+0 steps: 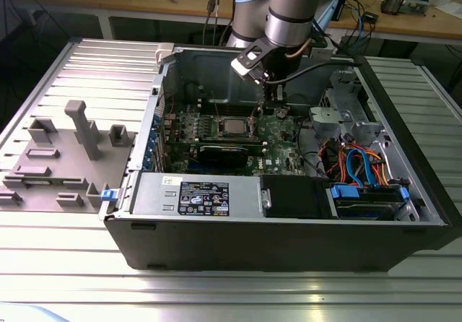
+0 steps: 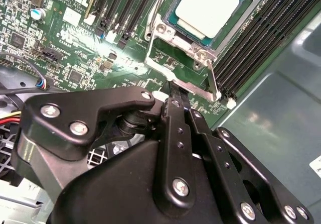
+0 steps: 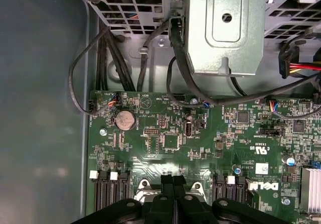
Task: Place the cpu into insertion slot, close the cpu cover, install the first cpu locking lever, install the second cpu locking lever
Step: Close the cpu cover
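I read the arm as reaching down into the open computer case (image 1: 289, 242), which lies on its side on the metal table (image 1: 65, 264). The gripper (image 1: 269, 111) hangs over the green circuit board (image 3: 170, 118), just to the exterior view's right of the processor area. The cpu (image 2: 206, 5) lies flat in the insertion slot (image 2: 161, 28), its silver-grey top facing up; in the exterior view it (image 1: 232, 127) shows as a pale square near the board's middle. The cpu cover (image 2: 200, 88) is not shut. The frame stands swung up off the slot, green board shows through its square window, and it sits between the cpu and the gripper (image 2: 173, 91). In both wrist views the two black fingers (image 3: 167, 184) lie pressed together with no gap between them, and their tips meet the free edge of the cover. That edge is not pinched between them. Long black memory slots (image 2: 261, 38) run beside the insertion slot. A black graphics card (image 1: 227, 152) lies just beyond the cpu on the side nearer the exterior camera. A coin cell (image 3: 124, 118) sits on the board near the grey drive cage (image 3: 225, 28).
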Tool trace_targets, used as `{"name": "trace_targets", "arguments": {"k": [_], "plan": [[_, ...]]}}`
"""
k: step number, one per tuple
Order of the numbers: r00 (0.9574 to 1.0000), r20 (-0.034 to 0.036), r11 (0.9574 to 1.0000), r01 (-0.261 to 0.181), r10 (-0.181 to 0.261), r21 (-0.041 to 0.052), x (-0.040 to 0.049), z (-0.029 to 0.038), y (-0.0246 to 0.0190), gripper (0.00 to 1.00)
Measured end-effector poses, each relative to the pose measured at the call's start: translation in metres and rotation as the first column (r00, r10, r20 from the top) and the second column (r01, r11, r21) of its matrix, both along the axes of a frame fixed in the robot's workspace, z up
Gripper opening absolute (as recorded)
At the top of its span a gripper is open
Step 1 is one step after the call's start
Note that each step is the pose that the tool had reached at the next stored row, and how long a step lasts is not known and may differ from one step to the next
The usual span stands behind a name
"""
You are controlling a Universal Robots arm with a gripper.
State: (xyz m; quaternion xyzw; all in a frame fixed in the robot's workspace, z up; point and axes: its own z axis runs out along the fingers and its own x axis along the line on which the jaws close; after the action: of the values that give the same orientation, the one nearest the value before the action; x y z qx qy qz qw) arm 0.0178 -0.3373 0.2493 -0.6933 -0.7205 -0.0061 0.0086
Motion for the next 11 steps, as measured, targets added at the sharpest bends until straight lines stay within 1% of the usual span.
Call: {"name": "trace_targets", "arguments": {"k": [11], "plan": [[1.0, 0.0, 1.0, 0.0, 0.0, 0.0, -0.0067, 0.0, 0.0, 0.11]]}}
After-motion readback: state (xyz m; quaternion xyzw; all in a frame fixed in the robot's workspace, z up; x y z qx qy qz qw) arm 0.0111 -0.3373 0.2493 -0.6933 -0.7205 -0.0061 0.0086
